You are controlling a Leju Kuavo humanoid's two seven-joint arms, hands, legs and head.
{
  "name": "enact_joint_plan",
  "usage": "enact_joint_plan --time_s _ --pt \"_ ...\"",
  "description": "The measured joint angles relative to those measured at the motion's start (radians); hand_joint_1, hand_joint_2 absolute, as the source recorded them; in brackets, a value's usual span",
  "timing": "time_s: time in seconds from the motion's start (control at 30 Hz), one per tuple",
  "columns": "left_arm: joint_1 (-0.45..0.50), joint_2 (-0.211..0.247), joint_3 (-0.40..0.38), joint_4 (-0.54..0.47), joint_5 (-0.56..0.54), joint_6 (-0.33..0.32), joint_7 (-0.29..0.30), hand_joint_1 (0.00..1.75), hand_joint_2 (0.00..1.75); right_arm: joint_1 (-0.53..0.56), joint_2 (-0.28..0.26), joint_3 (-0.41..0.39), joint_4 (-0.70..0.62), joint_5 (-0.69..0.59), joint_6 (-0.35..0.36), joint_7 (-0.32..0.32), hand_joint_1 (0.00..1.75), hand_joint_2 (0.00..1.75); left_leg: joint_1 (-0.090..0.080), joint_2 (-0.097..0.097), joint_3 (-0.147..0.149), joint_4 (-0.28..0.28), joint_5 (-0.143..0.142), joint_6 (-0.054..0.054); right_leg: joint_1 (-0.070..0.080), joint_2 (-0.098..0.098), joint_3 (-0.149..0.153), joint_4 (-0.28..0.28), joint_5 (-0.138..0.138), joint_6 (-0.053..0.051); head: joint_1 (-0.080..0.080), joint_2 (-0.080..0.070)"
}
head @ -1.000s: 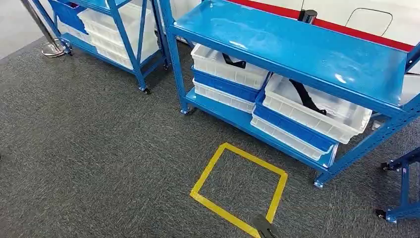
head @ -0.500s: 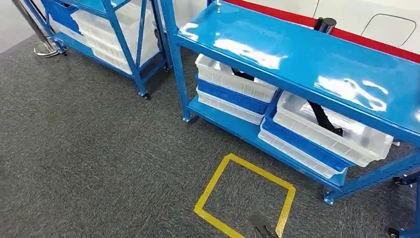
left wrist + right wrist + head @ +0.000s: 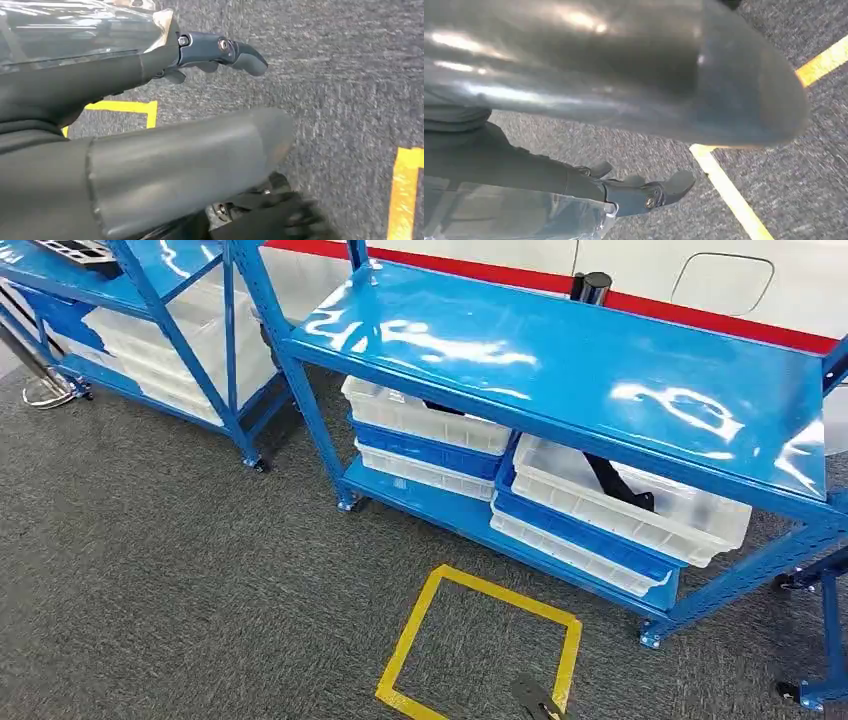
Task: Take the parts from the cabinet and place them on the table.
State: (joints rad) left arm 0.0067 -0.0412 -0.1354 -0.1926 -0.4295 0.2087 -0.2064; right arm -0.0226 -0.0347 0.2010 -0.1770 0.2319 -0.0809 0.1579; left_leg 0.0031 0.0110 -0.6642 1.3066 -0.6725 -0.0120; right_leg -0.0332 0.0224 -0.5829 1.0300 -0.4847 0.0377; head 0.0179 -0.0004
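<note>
The left hand (image 3: 220, 52) is hanging by the robot's side over the carpet, fingers loosely apart and holding nothing; the right hand (image 3: 644, 192) is hanging the same way, likewise holding nothing. Nearest the robot, the yellow tape square (image 3: 480, 650) is lying just in front of the blue cabinet (image 3: 560, 350). Compared with a second ago, the whole view is swinging: the cabinet is sitting more squarely ahead, so the robot is turning to face it, not moving anything. On the cabinet's lower shelf, behind the square, a black part (image 3: 618, 483) is resting in the right-hand white bin (image 3: 640, 505), another dark part (image 3: 440, 407) in the left white bin (image 3: 425, 415). Picking, I judge, has not begun.
</note>
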Motion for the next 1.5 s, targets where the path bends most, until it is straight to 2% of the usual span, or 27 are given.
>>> enact_joint_plan --time_s 0.07,0.13,0.17,0.2,0.3,0.33,0.37,0.4,0.47,0.53,0.6,0.67,0.7,0.83,0.9,0.93,1.0,1.03,1.07,1.13,1.17,1.2,1.23,1.33,1.37,1.43,1.5 --pt "0.0 -0.001 0.0 0.0 0.0 0.0 0.0 0.0 0.0 0.002 0.0 0.0 0.0 0.001 0.0 0.0 0.0 0.0 -0.003 -0.007 -0.026 -0.015 0.061 0.019 0.009 0.023 0.011 0.0 -0.005 -0.008 0.0 0.0" --pt "0.0 -0.001 0.0 0.0 0.0 0.003 0.0 0.0 0.0 -0.001 0.0 0.0 0.0 0.002 0.0 0.0 0.0 0.0 -0.01 -0.03 0.026 -0.17 0.172 0.049 0.015 0.046 0.018 -0.001 -0.008 -0.012 0.0 0.0" --pt "0.0 0.0 0.0 0.0 0.0 0.005 0.0 0.0 0.0 -0.002 0.0 0.0 0.0 0.003 0.0 0.0 0.0 0.0 -0.018 -0.065 0.054 -0.249 0.212 0.066 0.012 0.057 0.019 -0.001 -0.009 -0.013 0.0 0.0" --pt "0.002 0.006 -0.001 0.001 0.0 0.008 0.0 0.0 0.0 -0.001 0.006 -0.001 0.0 0.005 0.0 0.0 0.0 0.0 -0.013 -0.1 0.065 -0.267 0.2 0.082 0.019 0.065 0.017 0.0 -0.009 -0.011 0.003 0.0" --pt "0.004 0.004 0.0 0.0 0.002 0.011 0.003 0.0 0.0 0.0 0.005 -0.001 0.0 0.006 -0.001 0.0 0.0 0.0 -0.024 -0.077 0.073 -0.281 0.196 0.085 0.005 0.097 0.012 -0.008 -0.007 -0.002 0.0 0.0" --pt "0.0 0.002 0.0 -0.002 0.002 0.012 0.002 0.0 0.0 0.0 0.005 -0.001 0.0 0.007 -0.001 0.0 0.0 0.0 -0.02 -0.065 0.092 -0.303 0.202 0.087 0.016 0.103 0.011 -0.018 -0.004 0.005 0.0 0.0" --pt "-0.002 0.002 0.0 -0.002 0.002 0.013 0.003 0.0 0.0 0.002 0.003 0.0 0.0 0.008 -0.001 0.0 0.0 0.0 -0.011 -0.049 0.108 -0.327 0.213 0.075 0.016 0.059 0.009 0.0 -0.013 0.004 0.001 0.0" --pt "-0.002 0.002 0.0 -0.002 0.002 0.014 0.003 0.0 0.0 -0.002 0.002 0.0 0.0 0.009 -0.001 0.0 0.0 0.0 -0.012 -0.044 0.118 -0.338 0.216 0.08 0.023 0.016 -0.007 0.034 -0.033 0.004 0.007 0.0" --pt "0.0 -0.003 0.0 -0.002 0.003 0.014 0.003 0.0 0.0 -0.011 -0.003 0.0 0.0 0.01 -0.001 0.0 0.0 0.0 -0.013 -0.014 0.123 -0.337 0.211 0.079 0.021 -0.008 -0.083 0.18 -0.095 0.003 0.009 0.0" --pt "-0.001 -0.005 0.0 -0.002 0.003 0.014 0.004 0.0 0.0 -0.009 -0.005 0.0 0.0 0.009 -0.001 0.0 0.0 0.0 -0.013 0.01 0.126 -0.337 0.206 0.079 0.018 -0.011 -0.14 0.282 -0.117 0.017 0.009 0.0" --pt "-0.002 -0.006 -0.001 -0.002 0.003 0.014 0.005 0.0 0.0 -0.005 -0.007 0.0 0.0 0.006 -0.001 0.001 0.0 0.0 -0.011 0.029 0.136 -0.337 0.199 0.074 0.015 -0.02 -0.095 0.186 -0.061 0.045 0.01 0.0" --pt "-0.004 -0.008 -0.001 -0.002 0.002 0.014 0.005 0.0 0.0 -0.006 -0.011 0.0 0.0 0.003 -0.001 0.001 0.0 0.0 -0.009 0.048 0.147 -0.33 0.187 0.066 0.013 -0.064 0.008 -0.013 0.017 0.065 0.01 0.0" --pt "-0.005 -0.008 -0.002 -0.002 0.002 0.013 0.005 0.0 0.0 -0.009 -0.01 0.0 0.0 0.002 -0.001 0.001 0.0 0.0 -0.016 0.056 0.148 -0.327 0.181 0.059 0.019 -0.085 0.015 -0.023 0.014 0.048 0.009 0.0" --pt "-0.008 -0.008 -0.008 -0.003 0.002 0.011 0.005 0.0 0.0 -0.006 -0.013 0.0 0.0 0.001 -0.001 0.002 0.0 0.0 -0.018 0.083 0.153 -0.322 0.172 0.045 0.02 -0.047 0.014 -0.035 0.025 0.005 0.008 0.0" --pt "-0.009 -0.007 -0.009 -0.004 0.006 0.012 0.005 0.0 0.0 -0.006 -0.011 0.0 0.0 0.002 -0.001 0.002 0.0 0.0 -0.009 0.023 0.133 -0.283 0.135 0.029 0.005 -0.03 0.016 -0.038 0.03 -0.008 0.005 0.0" --pt "-0.008 -0.007 -0.01 -0.004 0.009 0.012 0.005 0.0 0.0 -0.007 -0.012 0.0 0.0 0.004 -0.001 0.002 0.0 0.0 -0.006 -0.001 0.102 -0.209 0.089 0.024 0.005 -0.022 0.016 -0.038 0.03 -0.018 0.005 0.0" --pt "-0.004 -0.007 -0.014 -0.004 0.01 0.012 0.005 0.0 0.0 -0.01 -0.012 0.0 0.0 0.005 -0.001 0.002 0.0 0.0 0.001 -0.01 0.023 -0.048 0.018 0.017 0.005 -0.002 0.013 -0.038 0.031 -0.018 0.005 0.0" --pt "-0.003 -0.007 -0.014 -0.004 0.011 0.012 0.005 0.0 0.0 -0.008 -0.012 0.0 0.0 0.005 -0.001 0.002 0.0 0.0 0.003 -0.01 -0.004 0.0 0.011 0.015 0.005 0.008 0.013 -0.038 0.031 -0.018 0.005 0.0" --pt "-0.003 -0.008 -0.014 -0.004 0.011 0.012 0.005 0.0 0.0 -0.007 -0.012 0.0 0.0 0.005 -0.001 0.002 0.0 0.0 0.006 -0.011 -0.005 -0.007 0.033 0.014 0.004 0.02 0.014 -0.038 0.031 -0.018 0.005 0.0" --pt "-0.004 -0.006 -0.015 -0.004 0.011 0.012 0.005 0.0 0.0 -0.007 -0.011 0.0 0.0 0.005 -0.001 0.002 0.0 0.0 0.012 -0.019 0.058 -0.144 0.126 0.015 0.001 0.046 0.018 -0.037 0.031 -0.016 0.005 0.0" --pt "-0.004 -0.006 -0.015 -0.004 0.012 0.012 0.005 0.0 0.0 -0.008 -0.01 0.0 0.0 0.005 -0.001 0.002 0.0 0.0 0.016 -0.038 0.103 -0.234 0.17 0.017 0.0 0.058 0.022 -0.037 0.032 -0.014 0.005 0.0" --pt "-0.004 -0.006 -0.015 -0.003 0.013 0.012 0.005 0.0 0.0 -0.009 -0.01 0.0 0.0 0.006 -0.001 0.002 0.0 0.0 0.023 -0.102 0.132 -0.292 0.176 0.017 0.0 0.069 0.02 -0.037 0.034 -0.01 0.005 0.0" --pt "-0.003 -0.006 -0.014 -0.003 0.014 0.012 0.005 0.0 0.0 -0.014 -0.01 0.0 0.0 0.008 -0.001 0.002 0.0 0.0 0.023 -0.117 0.136 -0.313 0.169 0.016 0.011 0.079 0.014 -0.033 0.035 -0.002 0.005 0.0" --pt "-0.004 -0.005 -0.015 -0.003 0.018 0.013 0.002 0.0 0.0 -0.009 -0.011 0.0 0.0 0.01 0.0 0.003 0.0 0.0 0.009 -0.082 0.13 -0.306 0.171 0.035 -0.002 0.113 0.0 -0.045 0.049 0.026 0.005 0.0" --pt "-0.005 -0.005 -0.014 -0.004 0.018 0.014 0.0 0.0 0.0 -0.007 -0.013 0.0 0.0 0.01 -0.001 0.003 0.0 0.0 0.018 -0.065 0.142 -0.32 0.181 0.049 0.005 0.108 -0.008 -0.041 0.047 0.033 0.005 0.0" --pt "-0.005 -0.006 -0.014 -0.004 0.021 0.012 -0.002 0.0 0.0 -0.009 -0.01 0.0 0.0 0.011 -0.001 0.0 0.0 0.0 0.009 -0.043 0.143 -0.326 0.187 0.062 0.008 0.005 -0.055 0.049 -0.007 0.019 0.011 0.0" --pt "-0.001 -0.005 -0.014 -0.002 0.023 -0.005 0.008 0.0 0.0 -0.015 -0.01 0.0 0.0 0.017 -0.003 -0.005 0.0 0.0 0.001 -0.018 0.141 -0.325 0.187 0.065 0.008 -0.012 -0.13 0.213 -0.076 0.011 0.011 0.0"
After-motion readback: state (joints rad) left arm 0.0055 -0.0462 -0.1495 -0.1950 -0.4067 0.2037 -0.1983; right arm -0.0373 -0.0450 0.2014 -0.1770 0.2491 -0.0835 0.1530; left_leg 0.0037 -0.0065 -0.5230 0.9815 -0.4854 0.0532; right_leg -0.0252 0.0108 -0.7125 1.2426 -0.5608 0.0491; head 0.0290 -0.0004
